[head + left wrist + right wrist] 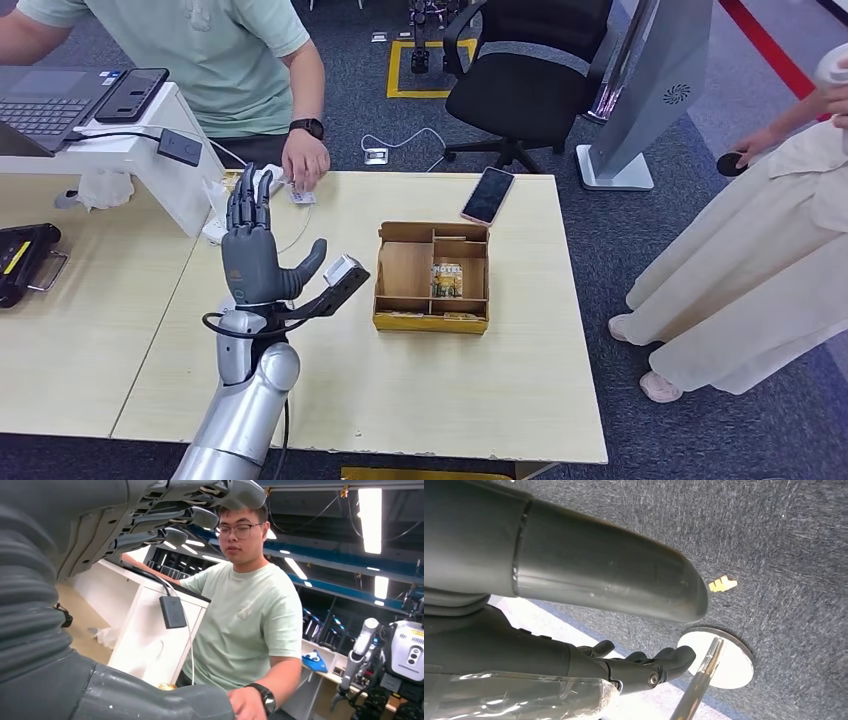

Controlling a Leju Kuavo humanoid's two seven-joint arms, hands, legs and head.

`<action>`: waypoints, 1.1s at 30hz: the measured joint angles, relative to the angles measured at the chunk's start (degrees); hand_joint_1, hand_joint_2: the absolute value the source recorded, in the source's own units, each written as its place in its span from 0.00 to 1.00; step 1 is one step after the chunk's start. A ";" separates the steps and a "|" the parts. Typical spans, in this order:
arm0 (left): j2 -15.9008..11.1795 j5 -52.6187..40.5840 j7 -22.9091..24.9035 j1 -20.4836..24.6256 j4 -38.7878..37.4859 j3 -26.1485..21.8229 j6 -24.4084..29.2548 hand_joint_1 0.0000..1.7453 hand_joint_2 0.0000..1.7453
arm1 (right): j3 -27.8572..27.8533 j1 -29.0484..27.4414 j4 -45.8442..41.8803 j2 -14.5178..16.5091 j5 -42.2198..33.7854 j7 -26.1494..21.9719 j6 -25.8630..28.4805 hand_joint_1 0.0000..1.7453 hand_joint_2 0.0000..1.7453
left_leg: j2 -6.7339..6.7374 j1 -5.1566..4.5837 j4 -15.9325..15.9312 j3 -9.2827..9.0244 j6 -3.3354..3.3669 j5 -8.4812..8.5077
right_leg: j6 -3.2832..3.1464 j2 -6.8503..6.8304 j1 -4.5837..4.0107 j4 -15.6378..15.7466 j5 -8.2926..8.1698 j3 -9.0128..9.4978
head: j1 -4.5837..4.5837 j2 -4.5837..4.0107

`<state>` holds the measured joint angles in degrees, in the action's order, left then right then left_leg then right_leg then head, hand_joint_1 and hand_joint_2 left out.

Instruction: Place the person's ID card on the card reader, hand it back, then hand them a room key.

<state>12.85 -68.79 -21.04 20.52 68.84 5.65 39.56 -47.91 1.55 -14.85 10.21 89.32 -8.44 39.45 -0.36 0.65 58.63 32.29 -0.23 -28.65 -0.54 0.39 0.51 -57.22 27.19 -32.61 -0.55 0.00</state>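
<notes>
Fingers (247, 205) of the left hand (255, 255) stretch straight and empty; the ID card (301, 196) lies just beyond them, under the person's hand (305, 160).

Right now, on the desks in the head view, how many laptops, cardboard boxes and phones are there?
Laptop: 1
Cardboard box: 1
Phones: 2, the phone by the box and the phone by the laptop
Total: 4
</notes>
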 joint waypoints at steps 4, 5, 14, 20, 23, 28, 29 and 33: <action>-0.67 0.30 0.74 -1.40 1.44 -0.01 -0.01 0.00 1.00 | -0.04 0.00 0.02 0.00 -0.14 -0.26 0.00 0.00 0.00 | 0.00 0.00 0.00 0.00 0.00 0.00 | 0.00 0.01 0.00 0.00 0.00 0.00 | -0.01 0.00; -1.00 0.50 1.18 -1.80 1.78 -0.01 -0.01 0.00 1.00 | -0.08 -0.01 0.03 0.00 -0.21 -0.33 0.00 0.00 0.00 | 0.01 0.00 0.00 -0.01 0.00 0.00 | 0.00 0.02 0.00 0.00 0.00 0.00 | -0.01 0.00; -4.64 2.12 3.03 -6.11 6.16 0.59 0.00 0.00 1.00 | -0.62 -0.05 0.09 0.00 -1.14 -1.07 0.00 0.00 0.00 | 0.02 0.01 -0.01 -0.01 -0.01 0.00 | -0.01 0.03 -0.01 0.00 0.01 -0.02 | 0.00 0.00; -7.77 2.23 4.82 -8.77 8.34 3.19 0.00 0.00 1.00 | -1.32 -0.03 0.09 0.00 -1.84 -1.69 0.00 0.00 0.00 | 0.02 0.00 -0.01 -0.01 -0.01 -0.01 | -0.01 0.03 0.00 0.00 0.01 -0.01 | 0.00 0.00; -9.54 2.70 5.54 -9.92 8.73 4.67 0.00 0.00 1.00 | -1.48 -0.03 0.09 0.00 -1.94 -1.75 0.00 0.00 0.00 | 0.02 0.01 -0.01 -0.01 -0.01 -0.01 | -0.01 0.03 0.00 0.00 0.01 -0.01 | -0.01 0.00; -11.75 2.99 6.50 -10.61 8.93 6.49 -0.41 0.00 1.00 | -1.67 -0.02 0.09 0.00 -2.01 -1.95 0.00 0.00 0.00 | 0.02 0.01 -0.01 -0.01 -0.02 -0.01 | -0.01 0.03 0.00 0.00 0.01 -0.01 | 0.00 0.00; -12.40 2.97 7.00 -10.66 8.96 7.09 -0.75 0.00 1.00 | -1.74 -0.02 0.09 0.00 -2.08 -2.10 0.00 0.00 0.00 | 0.02 0.01 -0.01 -0.01 -0.02 -0.01 | -0.01 0.03 0.00 0.00 0.01 -0.01 | 0.00 0.00; -14.94 2.54 8.46 -11.12 9.31 9.82 -2.06 0.00 1.00 | -1.93 -0.01 0.10 0.00 -2.29 -2.42 0.00 0.00 0.00 | 0.02 0.01 -0.01 -0.01 -0.02 -0.01 | -0.01 0.02 0.00 0.00 0.01 -0.02 | -0.01 0.00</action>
<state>-2.09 -66.26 -12.57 9.40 78.16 15.47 37.51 -49.84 1.54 -14.75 10.21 87.03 -10.85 39.45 -0.34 0.66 58.62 32.27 -0.25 -28.66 -0.54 0.42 0.51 -57.22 27.20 -32.62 -0.55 0.00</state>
